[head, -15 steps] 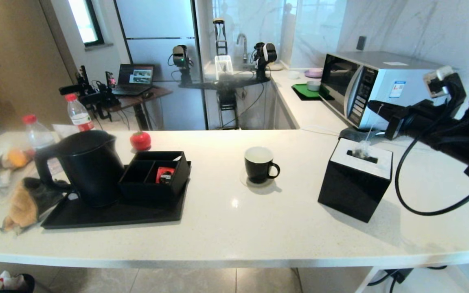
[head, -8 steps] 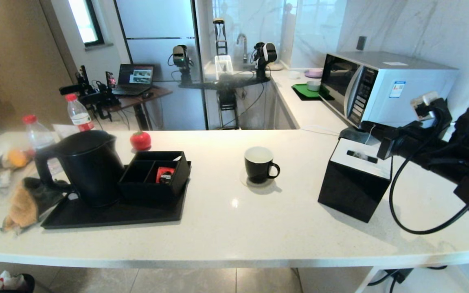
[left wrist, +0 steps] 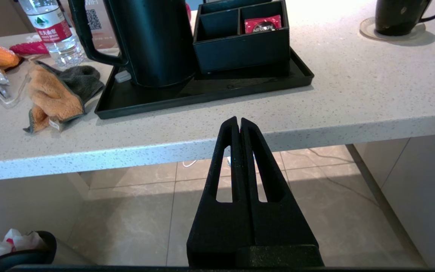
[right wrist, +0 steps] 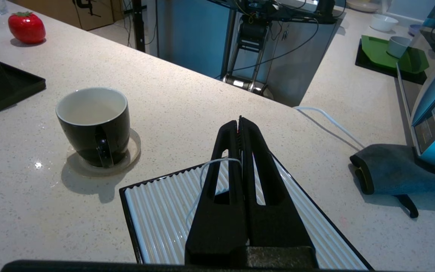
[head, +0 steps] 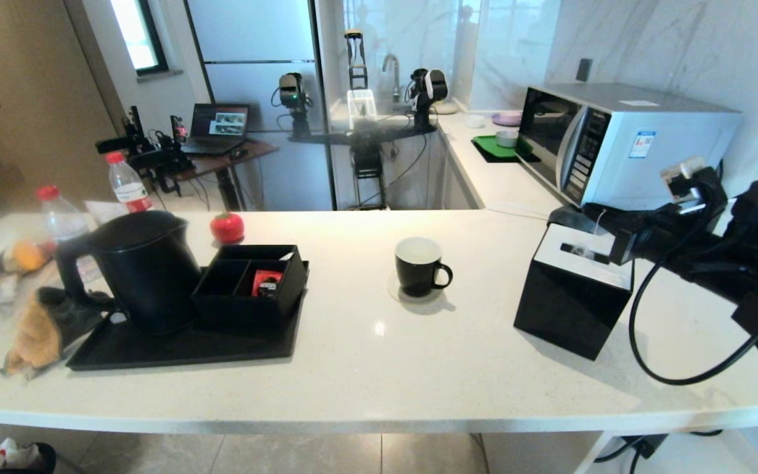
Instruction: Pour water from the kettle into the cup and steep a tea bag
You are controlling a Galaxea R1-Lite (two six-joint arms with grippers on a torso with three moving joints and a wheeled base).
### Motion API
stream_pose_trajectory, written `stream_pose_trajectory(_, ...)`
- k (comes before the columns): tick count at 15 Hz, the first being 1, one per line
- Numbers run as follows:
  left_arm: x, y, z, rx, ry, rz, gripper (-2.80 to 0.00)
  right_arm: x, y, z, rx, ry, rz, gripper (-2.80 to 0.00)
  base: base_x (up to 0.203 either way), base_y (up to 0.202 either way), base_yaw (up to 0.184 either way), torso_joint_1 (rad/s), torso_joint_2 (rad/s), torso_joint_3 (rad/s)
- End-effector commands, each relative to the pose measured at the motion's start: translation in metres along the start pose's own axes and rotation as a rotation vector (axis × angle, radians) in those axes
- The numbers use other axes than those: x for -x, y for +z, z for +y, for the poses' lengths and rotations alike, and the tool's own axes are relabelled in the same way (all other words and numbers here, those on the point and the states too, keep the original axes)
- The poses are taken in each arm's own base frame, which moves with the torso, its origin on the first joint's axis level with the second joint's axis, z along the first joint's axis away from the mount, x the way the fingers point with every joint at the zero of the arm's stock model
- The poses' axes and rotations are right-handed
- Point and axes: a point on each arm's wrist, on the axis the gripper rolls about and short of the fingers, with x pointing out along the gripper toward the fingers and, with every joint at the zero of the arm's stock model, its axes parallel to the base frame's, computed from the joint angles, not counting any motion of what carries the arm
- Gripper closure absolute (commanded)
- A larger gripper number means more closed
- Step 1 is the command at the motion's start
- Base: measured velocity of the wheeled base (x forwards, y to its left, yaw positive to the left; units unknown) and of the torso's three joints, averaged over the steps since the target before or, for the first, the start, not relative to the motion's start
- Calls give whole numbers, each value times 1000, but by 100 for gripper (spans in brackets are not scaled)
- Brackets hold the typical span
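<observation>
We see right gripper (right wrist: pixel 239 122), closed on tea bag (head: pixel 583 251) string, lowered onto tissue box (head: pixel 573 296); pouch apparently resting there, cup (head: pixel 418 265) unreached.

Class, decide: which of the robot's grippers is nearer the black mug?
Right. The right gripper hangs over the tissue box beside the mug; the left gripper is out in front of the counter's front edge.

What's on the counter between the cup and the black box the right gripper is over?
Nothing: in the head view bare counter runs from the cup to the box, below the right gripper.
</observation>
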Motion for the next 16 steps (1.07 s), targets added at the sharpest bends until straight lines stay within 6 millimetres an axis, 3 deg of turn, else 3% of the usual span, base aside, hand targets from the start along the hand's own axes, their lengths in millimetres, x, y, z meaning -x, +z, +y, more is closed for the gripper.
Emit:
stream_pose_trajectory(1,0,0,0,0,0,0,0,-1,-3,0,-1,4,3,0,0,0,0,0,0,0)
stream_pose_trajectory(5,0,0,0,0,0,0,0,0,-4,0,-4,3,11,0,0,0,0,0,0,0)
stream_pose_trajectory(6,0,0,0,0,0,0,0,0,-5,-1,-4,-2,11,-280,0,0,0,0,0,0)
stream_pose_trajectory(16,0,0,0,0,0,0,0,11,-15,-43,216,-123,48,-280,0,0,0,0,0,0)
